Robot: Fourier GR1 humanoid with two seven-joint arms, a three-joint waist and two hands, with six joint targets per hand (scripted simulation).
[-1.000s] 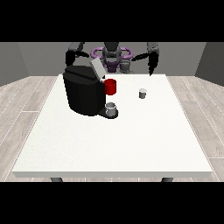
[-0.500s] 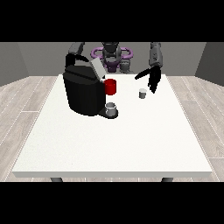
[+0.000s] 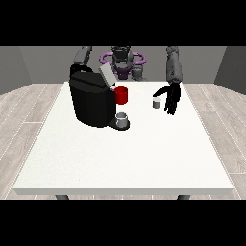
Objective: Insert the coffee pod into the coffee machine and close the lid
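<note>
Front view — coffee pod (image 3: 155,103) just beside fingers (image 3: 171,104).

1. One view only: front cam, set across the table (image 3: 120,158) from the robot (image 3: 123,60), facing it.
2. Raised; looks down at a slant over the tabletop.
3. Stands well back: whole table fits, near edge low in frame, robot small at top.
4. Floor, wall visible around table.
5. No 2nd view, so no shared area.
</note>
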